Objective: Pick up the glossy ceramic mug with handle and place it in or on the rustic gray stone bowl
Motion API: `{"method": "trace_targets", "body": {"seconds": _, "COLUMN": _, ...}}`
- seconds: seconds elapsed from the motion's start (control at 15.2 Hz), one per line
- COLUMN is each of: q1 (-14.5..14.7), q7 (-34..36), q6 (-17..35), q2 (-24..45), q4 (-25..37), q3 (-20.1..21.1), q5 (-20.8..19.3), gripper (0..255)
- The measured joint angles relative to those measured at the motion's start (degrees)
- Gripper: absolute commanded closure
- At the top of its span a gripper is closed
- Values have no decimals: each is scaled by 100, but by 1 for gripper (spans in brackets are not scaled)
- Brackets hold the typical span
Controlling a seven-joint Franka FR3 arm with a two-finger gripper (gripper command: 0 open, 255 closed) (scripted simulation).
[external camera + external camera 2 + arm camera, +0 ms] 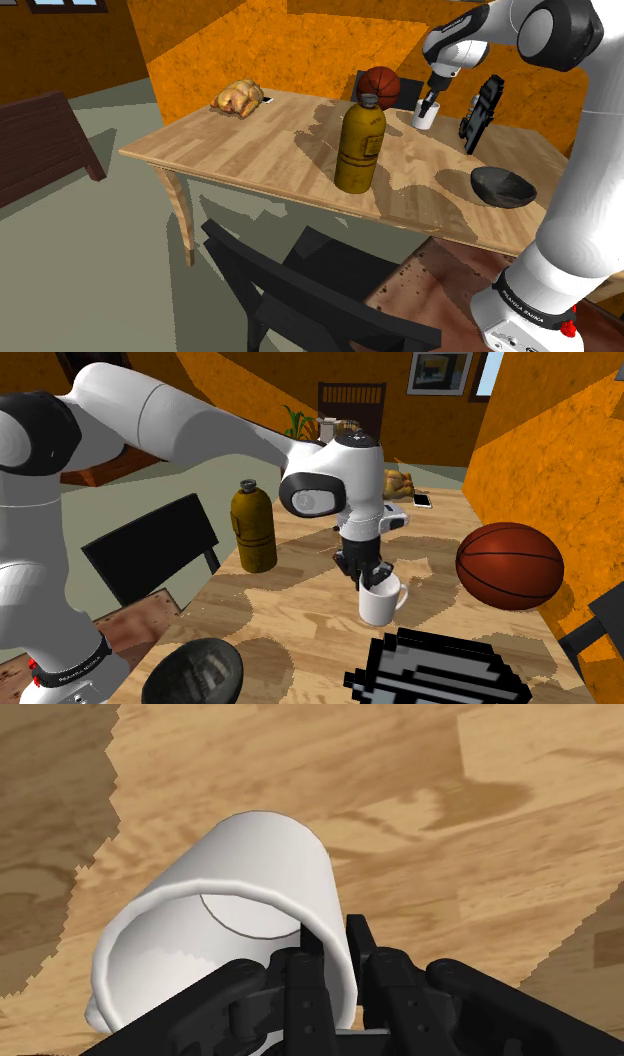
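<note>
A white mug (380,602) with a handle is near the far side of the wooden table (250,150), beside the basketball. My black gripper (373,574) comes down from above and is shut on the mug's rim. In the wrist view the mug (240,894) has one finger inside its wall and the other outside, with the gripper (335,949) clasping that wall. I cannot tell if the mug's base still touches the table. The dark grey bowl (502,186) sits empty near the table's front edge, toward the stand; it is also in the second exterior view (195,672).
A tall yellow bottle (360,148) stands mid-table. A basketball (510,565) lies close to the mug. A black blocky object (480,112) stands between mug and bowl. A roast chicken (238,98) lies at the far corner. A black chair (300,295) stands in front of the table.
</note>
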Motion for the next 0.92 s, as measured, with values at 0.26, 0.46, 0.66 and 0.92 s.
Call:
{"method": "trace_targets", "body": {"seconds": 0.26, "q1": -1, "q7": 60, "q6": -277, "q2": -82, "q4": 209, "q3": -36, "q5": -78, "gripper": 255}}
{"method": "trace_targets", "body": {"seconds": 0.46, "q1": 11, "q7": 108, "q6": -451, "q2": -156, "q4": 323, "q3": -58, "q5": -137, "gripper": 255}}
{"method": "trace_targets", "body": {"seconds": 0.66, "q1": -3, "q7": 148, "q6": -678, "q2": -169, "q4": 541, "q3": -72, "q5": -168, "gripper": 255}}
{"method": "trace_targets", "body": {"seconds": 0.92, "q1": 30, "q7": 205, "q6": -858, "q2": -323, "q4": 592, "q3": -105, "q5": -265, "gripper": 255}}
